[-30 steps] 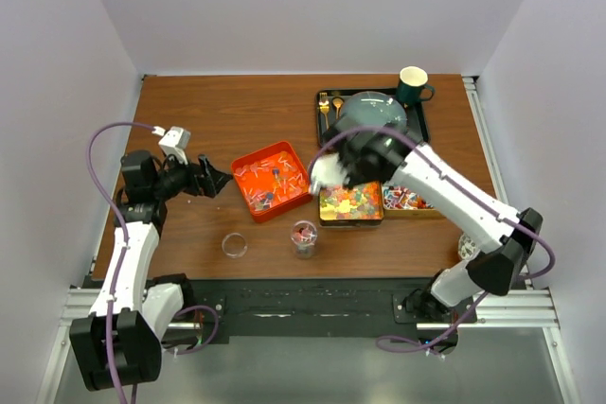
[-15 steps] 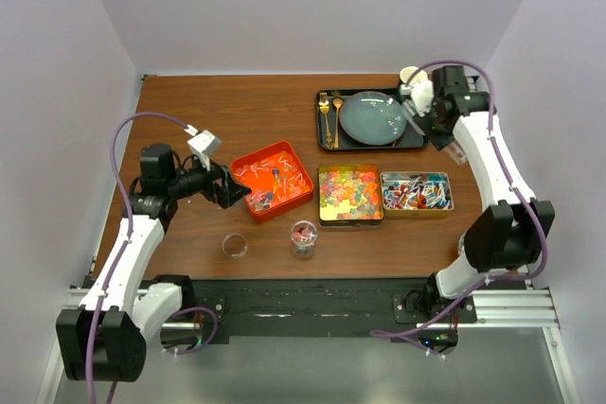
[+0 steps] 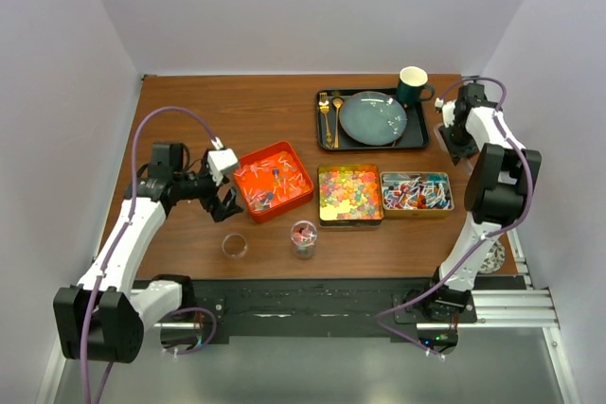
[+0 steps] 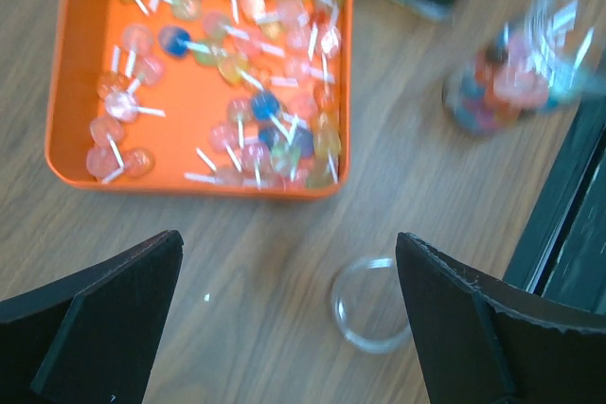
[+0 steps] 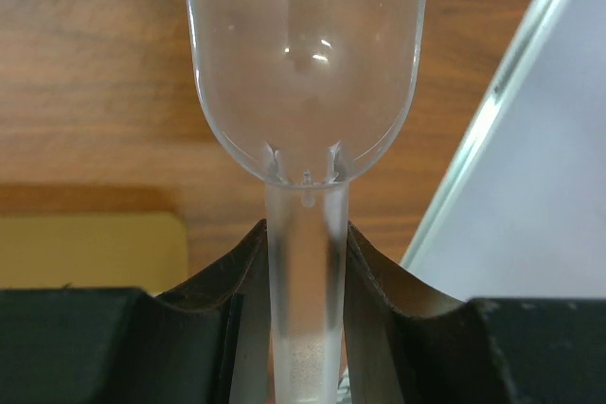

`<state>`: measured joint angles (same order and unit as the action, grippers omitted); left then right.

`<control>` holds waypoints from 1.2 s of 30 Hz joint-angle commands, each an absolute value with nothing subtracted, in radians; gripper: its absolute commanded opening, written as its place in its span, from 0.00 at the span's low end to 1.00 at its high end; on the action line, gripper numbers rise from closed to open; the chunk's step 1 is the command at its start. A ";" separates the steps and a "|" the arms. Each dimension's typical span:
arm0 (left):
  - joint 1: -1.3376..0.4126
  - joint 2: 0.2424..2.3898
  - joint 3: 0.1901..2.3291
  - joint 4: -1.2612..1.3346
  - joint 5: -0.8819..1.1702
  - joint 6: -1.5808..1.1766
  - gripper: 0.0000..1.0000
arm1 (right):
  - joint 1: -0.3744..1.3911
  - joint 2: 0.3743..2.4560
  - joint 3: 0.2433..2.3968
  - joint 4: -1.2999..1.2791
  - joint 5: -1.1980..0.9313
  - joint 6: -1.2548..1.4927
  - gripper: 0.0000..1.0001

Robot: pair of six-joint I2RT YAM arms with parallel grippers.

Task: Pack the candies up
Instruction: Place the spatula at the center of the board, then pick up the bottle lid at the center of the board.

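You're gripping a scoop (image 5: 305, 92) in the right jaws, left jaws gaping; candies (image 3: 350, 192) mostly waiting, one clear lid lying flat.

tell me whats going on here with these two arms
The right gripper is shut on the handle of an empty clear plastic scoop, held above the right rear of the brown wooden table. The left gripper hangs open between the orange square tray and a flat clear lid. A clear cup holds a few candies.
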<state>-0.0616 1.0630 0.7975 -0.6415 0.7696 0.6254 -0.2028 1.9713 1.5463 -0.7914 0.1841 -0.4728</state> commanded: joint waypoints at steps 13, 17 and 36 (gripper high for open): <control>-0.066 1.075 0.672 -0.726 0.517 1.040 1.00 | -0.239 1.890 1.473 -0.724 0.003 -0.365 0.68; -0.066 1.074 0.657 -0.744 0.505 1.057 1.00 | -0.238 1.774 1.457 -0.745 -0.105 -0.318 0.70; -0.297 1.060 0.520 -0.698 0.505 1.115 1.00 | -0.233 1.552 1.238 -0.624 -0.264 -0.339 0.76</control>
